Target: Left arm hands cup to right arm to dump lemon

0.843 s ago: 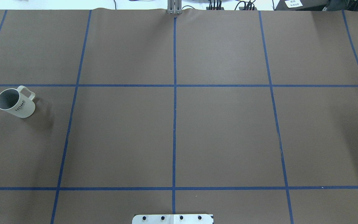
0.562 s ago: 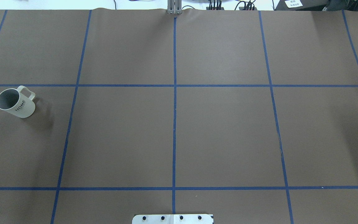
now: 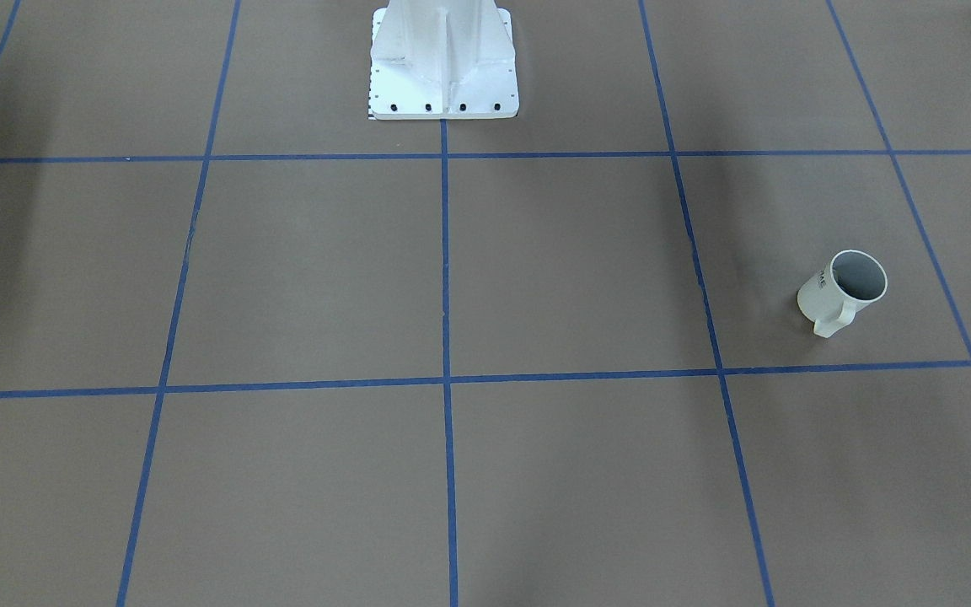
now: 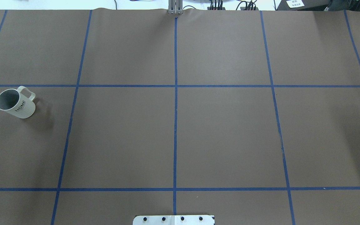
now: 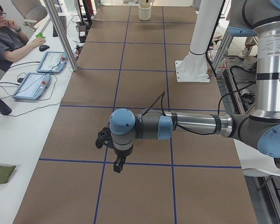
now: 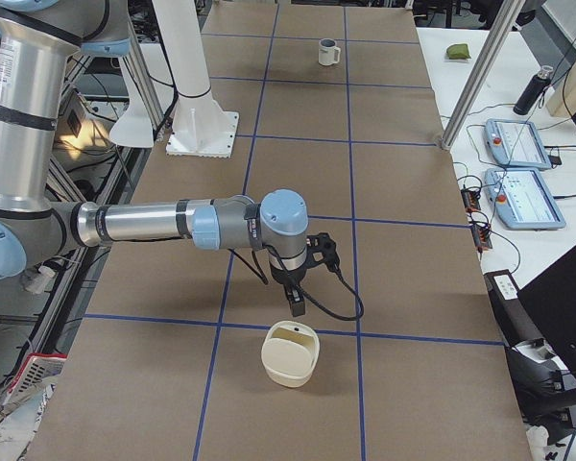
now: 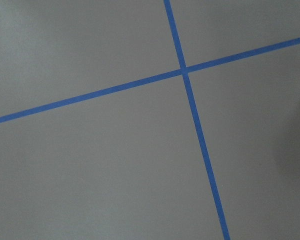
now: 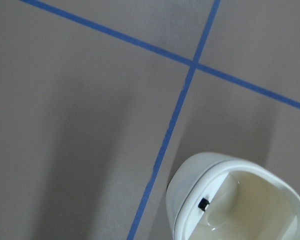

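The front-facing view has the cup point(image 3: 844, 291) standing upright on the brown table point(image 3: 536, 270) at the picture's right, which is the robot's left side. Its handle is turned toward the camera and only the last letters of its print show; the white robot base point(image 3: 443, 63) is at the top. The overhead view puts the same cup point(image 4: 16, 102) at far left, just below a blue tape line point(image 4: 120, 86), and there the whole word HOME reads beside the grey inside. The arms show only in the 2 side views. The exterior left view has the near left arm stretched low across the table, the left gripper point(image 5: 117, 166) pointing down. Whether its fingers are spread or closed I cannot tell from here. A cream tub point(image 5: 145, 11) stands small at the far end, and a person point(image 5: 9, 37) sits by 2 tablets point(image 5: 31, 86). The exterior right view shows the cup point(image 6: 328, 51) small at its far end and the right gripper point(image 6: 296, 307) hanging just beside the tub point(image 6: 290, 355); its finger state cannot be told either. The left wrist view gives crossing tape lines and a white sliver at its right edge. The right wrist view looks down into the tub point(image 8: 190, 195).
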### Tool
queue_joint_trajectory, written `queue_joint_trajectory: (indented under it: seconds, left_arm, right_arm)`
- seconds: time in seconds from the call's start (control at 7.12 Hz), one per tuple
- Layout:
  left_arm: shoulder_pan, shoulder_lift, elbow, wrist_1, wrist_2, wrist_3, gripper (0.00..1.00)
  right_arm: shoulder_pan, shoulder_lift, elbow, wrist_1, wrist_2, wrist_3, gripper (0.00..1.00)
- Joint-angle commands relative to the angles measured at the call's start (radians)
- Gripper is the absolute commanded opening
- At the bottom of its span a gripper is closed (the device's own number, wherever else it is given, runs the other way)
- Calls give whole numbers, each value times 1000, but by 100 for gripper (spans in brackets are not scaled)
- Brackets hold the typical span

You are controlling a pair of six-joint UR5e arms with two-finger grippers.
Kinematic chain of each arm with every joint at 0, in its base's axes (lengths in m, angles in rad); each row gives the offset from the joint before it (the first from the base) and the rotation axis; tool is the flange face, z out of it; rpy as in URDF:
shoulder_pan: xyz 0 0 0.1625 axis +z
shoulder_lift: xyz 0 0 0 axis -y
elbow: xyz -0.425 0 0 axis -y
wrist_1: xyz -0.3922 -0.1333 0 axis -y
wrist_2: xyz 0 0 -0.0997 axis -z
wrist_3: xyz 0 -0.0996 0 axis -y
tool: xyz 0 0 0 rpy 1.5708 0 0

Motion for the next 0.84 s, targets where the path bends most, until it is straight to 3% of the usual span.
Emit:
queue_joint_trajectory:
  seconds: [0.0,0.14,0.42,0.7]
  left_arm:
    - [33,-12,10,-50,-111,-63,100]
    - [39,-15,10,-61,-139,-144,100]
    - [131,-14,17,-229,-141,-267,100]
    - [284,-17,20,-280,-131,-399,100]
  right_arm:
    - [-5,48,-46,57,70,94,100]
    - [-6,64,-48,56,112,137,100]
    - [-84,110,-48,69,134,185,100]
    - [-173,166,-61,102,149,216,99]
